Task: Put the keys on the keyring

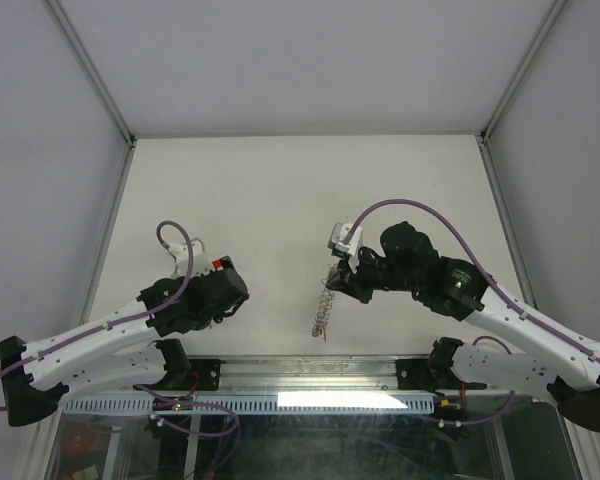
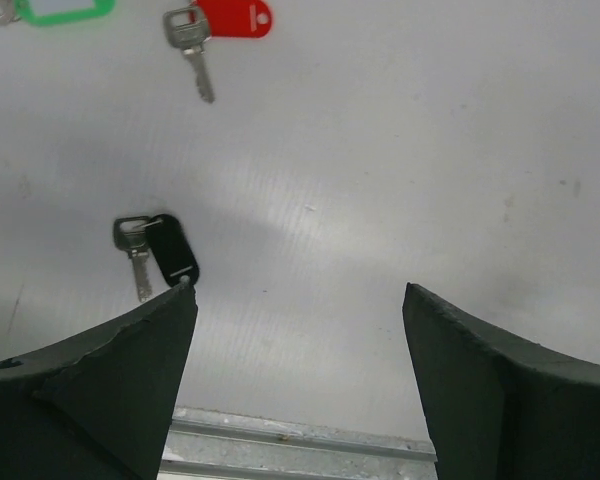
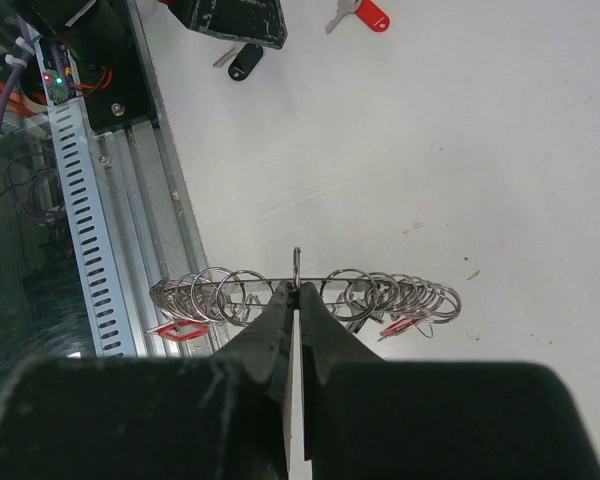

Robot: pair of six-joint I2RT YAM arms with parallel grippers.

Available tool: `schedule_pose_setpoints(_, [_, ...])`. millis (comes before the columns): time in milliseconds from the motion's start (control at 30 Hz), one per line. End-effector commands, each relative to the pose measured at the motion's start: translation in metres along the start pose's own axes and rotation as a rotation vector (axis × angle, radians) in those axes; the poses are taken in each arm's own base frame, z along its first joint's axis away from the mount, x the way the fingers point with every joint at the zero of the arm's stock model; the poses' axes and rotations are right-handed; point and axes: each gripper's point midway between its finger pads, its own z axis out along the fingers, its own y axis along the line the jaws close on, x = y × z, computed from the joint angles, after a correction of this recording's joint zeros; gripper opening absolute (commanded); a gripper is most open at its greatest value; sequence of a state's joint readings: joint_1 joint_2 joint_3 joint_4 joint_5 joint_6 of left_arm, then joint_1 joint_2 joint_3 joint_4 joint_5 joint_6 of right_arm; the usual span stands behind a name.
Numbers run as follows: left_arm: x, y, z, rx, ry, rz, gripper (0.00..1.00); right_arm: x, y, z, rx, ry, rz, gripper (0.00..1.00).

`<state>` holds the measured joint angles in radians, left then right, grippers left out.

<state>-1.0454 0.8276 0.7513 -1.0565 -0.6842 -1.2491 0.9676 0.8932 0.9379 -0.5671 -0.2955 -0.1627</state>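
The right pincer is clenched on the thin edge of the keyring, which it holds edge-on, right of centre and close to the metal rail at the near side of the worktop. A row of wire loops hangs off the ring on both sides of the grip. Whether the ring's lower end touches the worktop I cannot tell.

The left pincer is released and empty, low over the left part of the worktop. The black key lies flat just beyond the tip of its left finger, outside the gap rather than inside it. The red key and the green key lie farther off.

The main risks, as I judge them:
- The hold on the ring is narrow and on bare metal, so a push from a key could pivot the ring or slide it out. So near the edge, it could then drop onto the rail.
- Closing the left pincer where it is would miss the black key or nudge it aside.
- The keys lie flat, so the fingers may scrape over one and skate it away instead of lifting it.
- The dangling loops could snag a key or block the way onto the ring.
- Bringing both pincers together for threading leaves little room, and they could knock each other.
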Motion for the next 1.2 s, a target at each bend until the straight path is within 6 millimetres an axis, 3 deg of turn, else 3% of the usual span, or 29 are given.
schedule_pose_setpoints(0, [0.003,0.033,0.015,-0.147,-0.058,-0.102,0.81,-0.023,0.003,-0.002,-0.015,-0.081,-0.016,0.00])
schedule_pose_setpoints(233, [0.010,0.061,0.058,-0.222,0.024,-0.084,0.79,-0.024,0.004,0.003,-0.028,-0.081,-0.025,0.00])
schedule_pose_setpoints(433, [0.004,0.077,0.072,-0.342,0.021,-0.041,0.62,-0.022,0.006,0.002,-0.039,-0.080,-0.025,0.00])
schedule_pose_setpoints(533, [0.009,0.077,0.080,-0.372,0.060,0.028,0.60,-0.020,0.005,0.001,-0.028,-0.081,-0.028,0.00])
schedule_pose_setpoints(767, [0.019,0.085,0.083,-0.413,0.097,0.044,0.61,-0.018,0.003,-0.003,-0.013,-0.089,-0.034,0.00])
schedule_pose_setpoints(900, [0.024,0.087,0.083,-0.415,0.107,0.038,0.51,-0.017,0.003,-0.002,-0.014,-0.092,-0.037,0.00])
schedule_pose_setpoints(1167, [0.032,0.089,0.083,-0.405,0.135,0.023,0.53,-0.016,0.003,0.000,-0.019,-0.088,-0.038,0.00])
